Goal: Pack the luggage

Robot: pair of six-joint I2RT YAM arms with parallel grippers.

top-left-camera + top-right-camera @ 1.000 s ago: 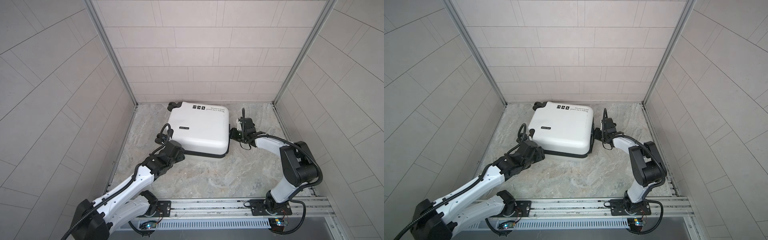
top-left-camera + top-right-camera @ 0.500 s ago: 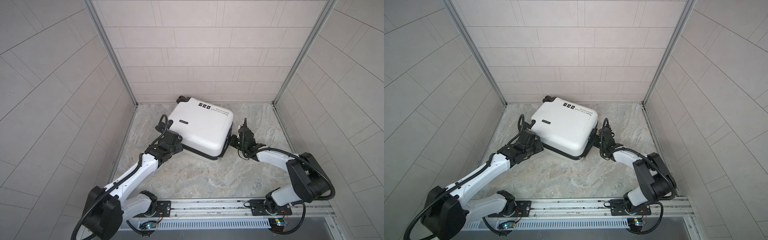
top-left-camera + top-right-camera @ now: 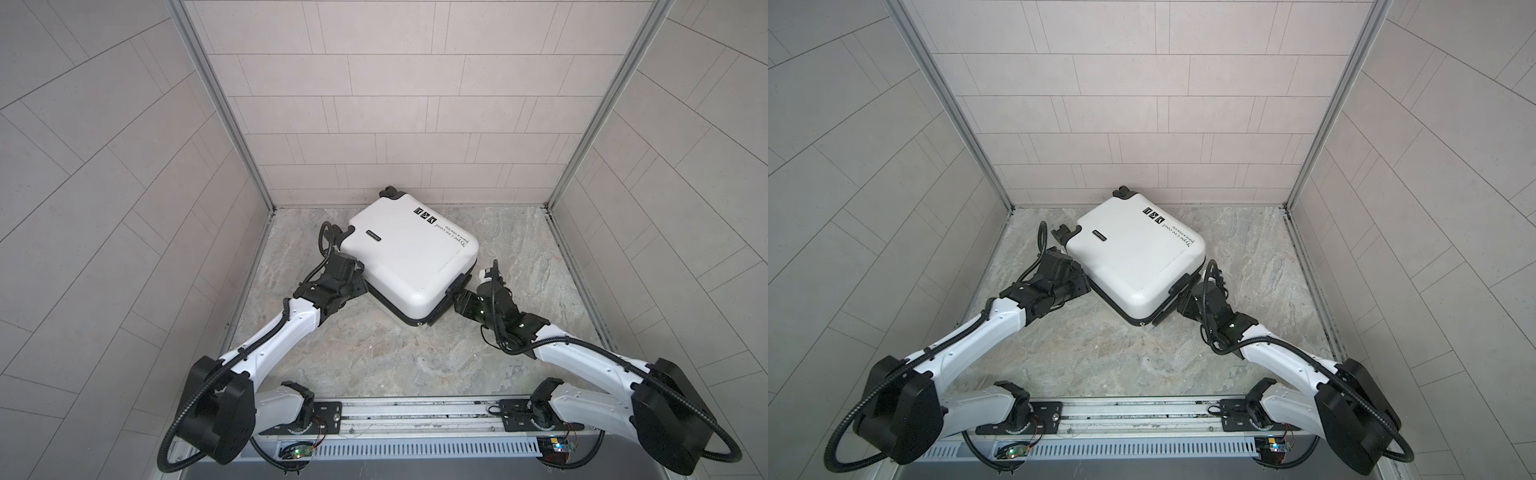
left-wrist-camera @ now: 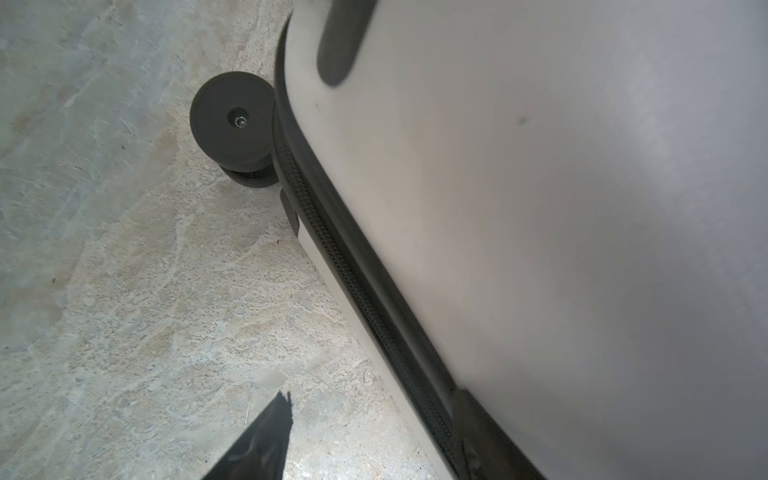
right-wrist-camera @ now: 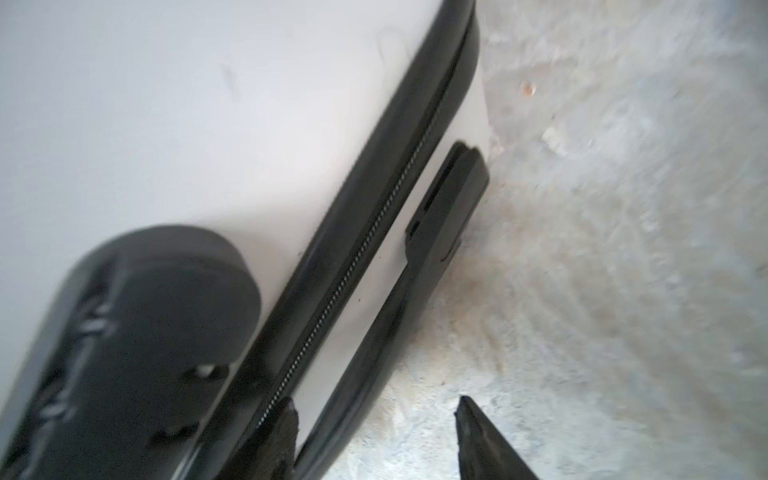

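Observation:
The luggage (image 3: pixel 407 257) (image 3: pixel 1133 257) is a closed white hard-shell suitcase lying flat and askew on the stone floor, one corner pointing to the front. My left gripper (image 3: pixel 359 286) (image 3: pixel 1084 286) sits low at its left side, open; in the left wrist view its fingertips (image 4: pixel 286 403) stand apart beside the black zipper band (image 4: pixel 332 249), below a wheel (image 4: pixel 232 120). My right gripper (image 3: pixel 455 297) (image 3: pixel 1179 305) is open at the right side. In the right wrist view the gripper (image 5: pixel 374 419) straddles the black side handle (image 5: pixel 440 216), with one fingertip on the zipper band.
Tiled walls (image 3: pixel 374 124) close the floor on the back, left and right. The suitcase's far wheel (image 3: pixel 388 192) is close to the back wall. The arms' base rail (image 3: pixel 415 409) runs along the front edge. Bare stone floor (image 3: pixel 374 357) lies between the suitcase and the rail.
The suitcase has turned clockwise, its wheel end swinging toward the back wall and its right end toward the front. Both arms followed it. The right gripper's fingers have spread apart.

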